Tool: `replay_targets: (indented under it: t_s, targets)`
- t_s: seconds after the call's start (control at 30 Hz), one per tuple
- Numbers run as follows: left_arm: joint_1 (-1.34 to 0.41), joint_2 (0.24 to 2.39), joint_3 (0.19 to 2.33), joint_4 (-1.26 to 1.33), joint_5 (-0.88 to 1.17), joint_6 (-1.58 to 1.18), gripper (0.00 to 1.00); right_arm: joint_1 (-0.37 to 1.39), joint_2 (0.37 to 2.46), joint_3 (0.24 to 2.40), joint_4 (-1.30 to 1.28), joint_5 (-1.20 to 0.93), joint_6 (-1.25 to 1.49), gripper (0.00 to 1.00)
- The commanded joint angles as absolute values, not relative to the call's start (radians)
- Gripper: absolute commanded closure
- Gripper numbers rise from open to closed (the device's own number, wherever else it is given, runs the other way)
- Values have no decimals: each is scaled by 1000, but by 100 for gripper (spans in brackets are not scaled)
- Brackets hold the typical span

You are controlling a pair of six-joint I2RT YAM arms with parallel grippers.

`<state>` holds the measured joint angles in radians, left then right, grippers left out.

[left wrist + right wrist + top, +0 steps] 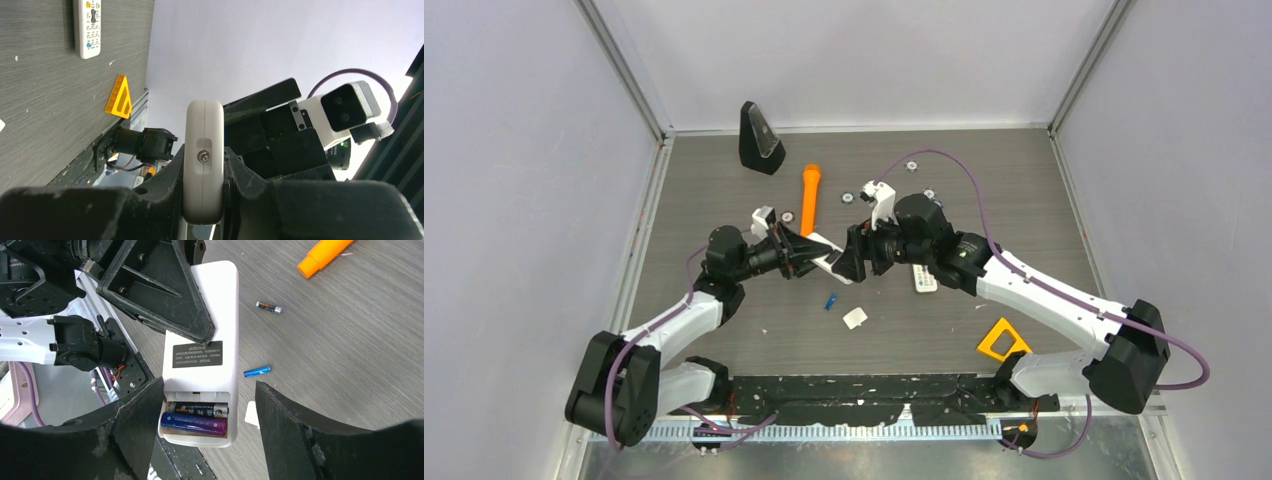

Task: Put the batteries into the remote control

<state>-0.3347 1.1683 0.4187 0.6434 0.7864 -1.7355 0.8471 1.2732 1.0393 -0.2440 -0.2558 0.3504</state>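
Note:
My left gripper [809,255] is shut on a white remote control [827,263] and holds it above the table; the left wrist view shows the remote [203,150] end-on, clamped between the fingers. In the right wrist view the remote [200,325] has its battery bay uncovered, with a dark battery [197,410] and a blue-purple battery [193,424] lying side by side in it. My right gripper [207,427] stands open around that end, with a clear gap on the right side. A blue battery [257,371] and a dark battery [269,307] lie loose on the table.
A small white cover piece [855,318] lies near the loose blue battery [830,301]. A second remote [924,278] lies under my right arm. An orange marker [809,195], a black wedge-shaped stand [760,138], a yellow triangle [1002,340] and small round discs [912,166] are on the table.

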Motion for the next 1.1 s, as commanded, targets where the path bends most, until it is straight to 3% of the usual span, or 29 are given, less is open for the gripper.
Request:
replay_targets:
  t_s: [0.0,0.17,0.5,0.67,0.9,1.07]
  targets:
    - [-347,1056,520,663,832,-1701,100,845,1278,980,-386,-241,335,25]
    - [-347,998,588,408,816,-1500,100,839,1241,993,-382,-244,397,10]
    - [-344,1009,602,422,795,-1464,100,776,1227,1042,-365,-418,515,5]
    - [-345,1020,621,419,818,-1451,100,735,1228,1029,-359,-598,559,5]
    - [-345,1039,639,410,865,-1438,100,712,1245,1010,-341,-675,557,5]
    - [-345,1055,638,475,900,-1502,100,699,1275,987,-278,-713,579,15]
